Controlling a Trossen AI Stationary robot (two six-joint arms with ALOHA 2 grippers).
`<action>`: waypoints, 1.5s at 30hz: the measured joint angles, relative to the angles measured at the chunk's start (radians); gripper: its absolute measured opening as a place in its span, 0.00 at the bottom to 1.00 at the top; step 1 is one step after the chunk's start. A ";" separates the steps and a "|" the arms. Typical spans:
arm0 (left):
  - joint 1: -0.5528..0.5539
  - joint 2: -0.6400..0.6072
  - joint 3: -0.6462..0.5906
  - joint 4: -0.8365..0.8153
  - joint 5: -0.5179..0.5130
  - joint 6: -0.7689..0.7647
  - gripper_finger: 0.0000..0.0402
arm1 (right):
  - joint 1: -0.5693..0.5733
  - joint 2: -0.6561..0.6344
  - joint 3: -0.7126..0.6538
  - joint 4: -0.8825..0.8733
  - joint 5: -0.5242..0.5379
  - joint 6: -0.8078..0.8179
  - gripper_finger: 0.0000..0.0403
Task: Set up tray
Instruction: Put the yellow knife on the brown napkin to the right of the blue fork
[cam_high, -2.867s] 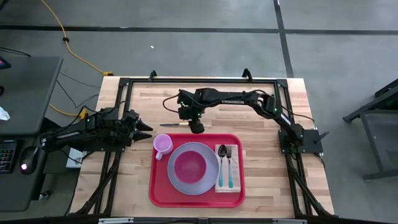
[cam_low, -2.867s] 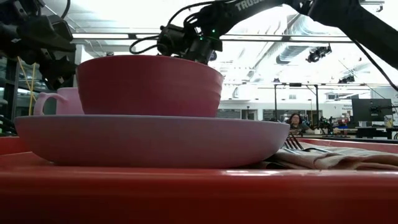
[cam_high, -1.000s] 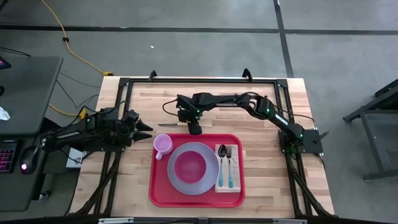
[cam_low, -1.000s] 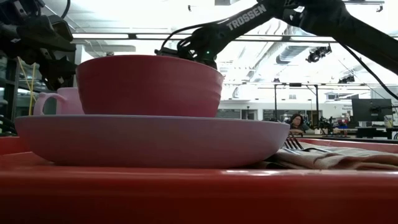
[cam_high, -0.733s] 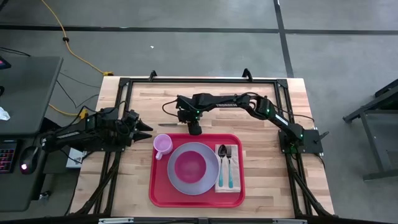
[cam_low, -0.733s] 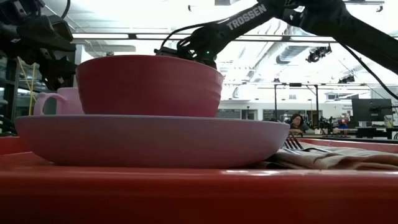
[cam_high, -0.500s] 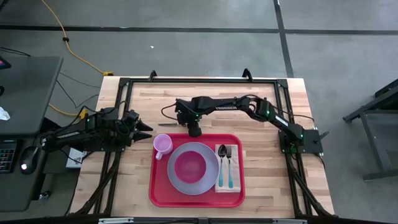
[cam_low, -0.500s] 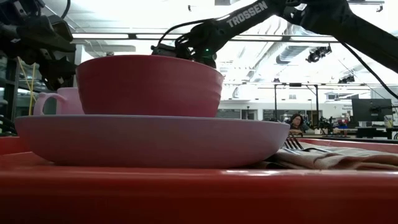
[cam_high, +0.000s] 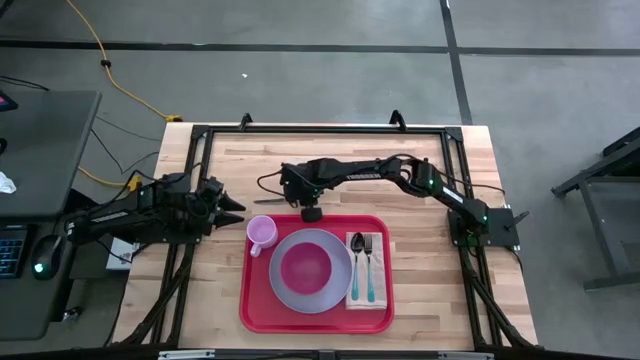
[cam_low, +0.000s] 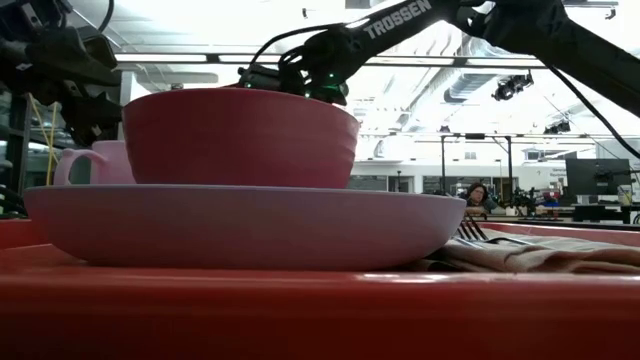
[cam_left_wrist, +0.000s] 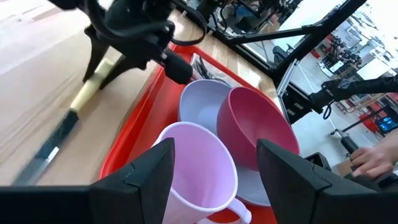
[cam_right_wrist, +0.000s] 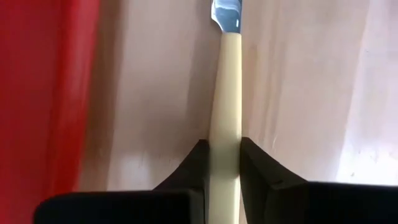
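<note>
A knife with a cream handle (cam_right_wrist: 226, 74) and a steel blade (cam_high: 270, 201) lies flat on the wooden table just beyond the far rim of the red tray (cam_high: 255, 310). My right gripper (cam_right_wrist: 224, 146) reaches down onto the knife's handle and is shut on it. The tray holds a lilac plate (cam_high: 285, 290) with a pink bowl (cam_high: 305, 268) on it, a lilac cup (cam_high: 262, 233), and a tan napkin (cam_high: 366, 298) with a spoon and fork. My left gripper (cam_high: 232, 205) waits open near the table's left side, clear of the cup. My right gripper pinches the knife's cream handle (cam_right_wrist: 225, 124) between its two fingers (cam_right_wrist: 196, 165), one on each long side. The fingers come steeply from above and lie across the handle. The knife lies flat on the table, its blade pointing toward the table's left.
A black frame (cam_high: 300, 128) runs around the table's edges. In the low view the bowl (cam_low: 240, 135) and plate (cam_low: 240, 225) hide the right gripper. Bare wood lies between the tray's far rim and the far frame bar.
My right gripper has shifted slightly toward the table's left along the tray's far rim and has tipped more steeply downward over the knife. The knife and the tray's contents have stayed in place.
</note>
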 joint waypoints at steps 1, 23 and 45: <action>0.000 0.000 0.000 -0.004 0.000 0.000 0.64 | -0.002 -0.006 -0.001 -0.001 0.009 0.014 0.09; 0.000 0.000 0.000 -0.014 0.001 0.019 0.64 | -0.061 -0.032 0.283 -0.350 0.099 0.303 0.08; 0.000 0.000 0.000 -0.010 0.007 0.060 0.64 | -0.006 -0.203 0.283 -0.760 0.169 0.860 0.08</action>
